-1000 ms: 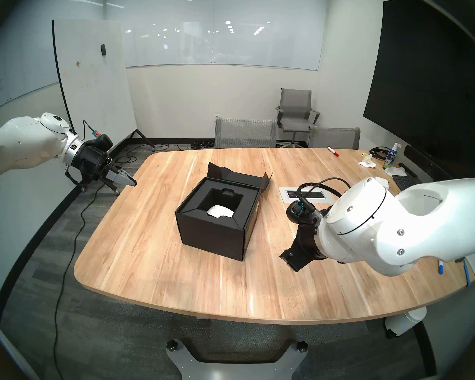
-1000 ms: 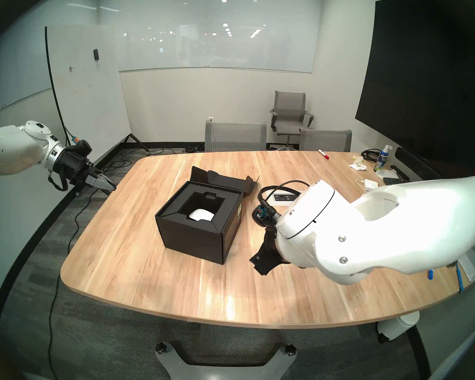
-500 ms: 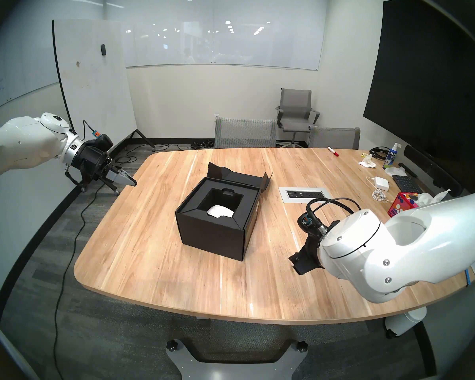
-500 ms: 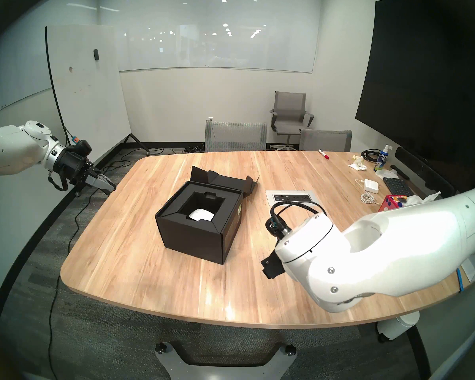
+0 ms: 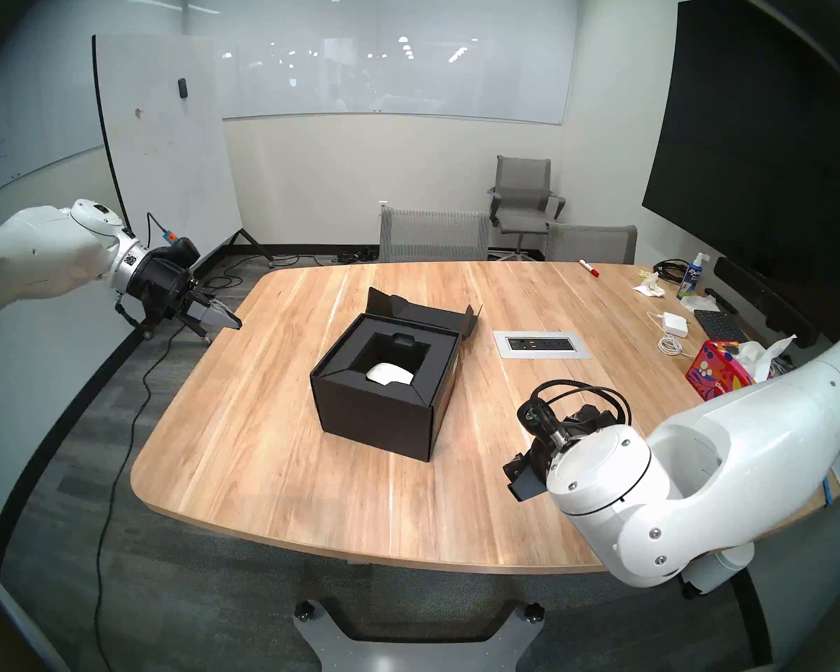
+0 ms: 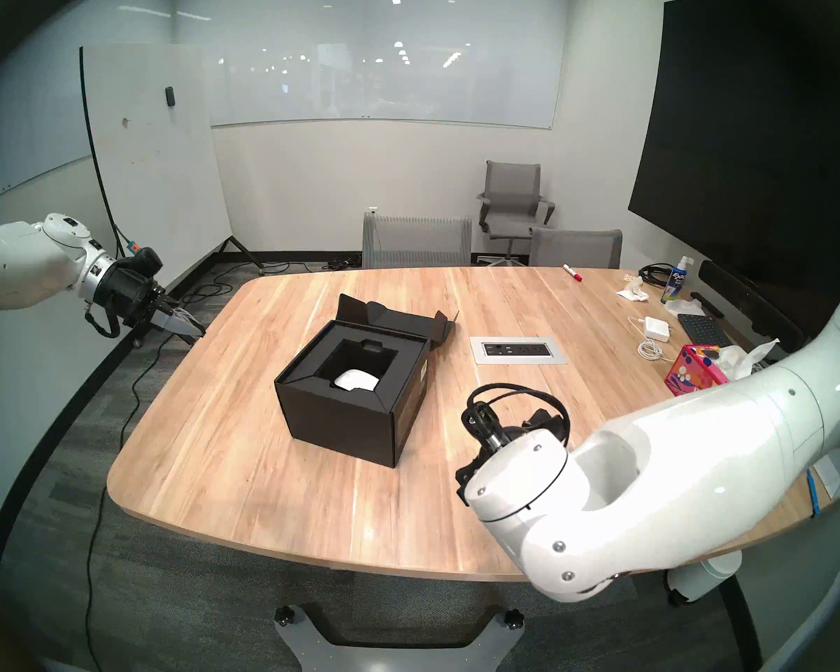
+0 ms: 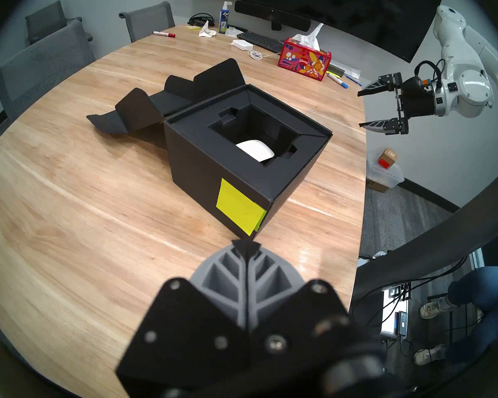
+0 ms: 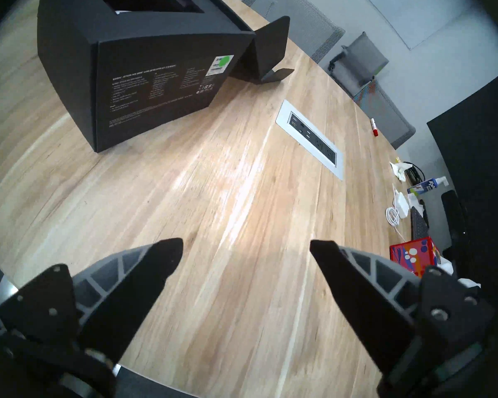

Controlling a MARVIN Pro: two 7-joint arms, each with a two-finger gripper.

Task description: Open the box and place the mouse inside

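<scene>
Box (image 5: 384,404) sits mid-frame on the bench (image 5: 263,462), lid folded back behind it toward the upper part of the head view. Mouse (image 5: 389,374) lies down in the black recessed insert, so I judge both steps done; nothing left that I can see except parking the arms. Left hand (image 5: 231,322) hangs off the bench's left edge, fingers pressed together, empty. Right hand (image 8: 246,245), lower right of the head view, has its fingers spread wide over bare wood, holding nothing, well apart from the box.
</scene>
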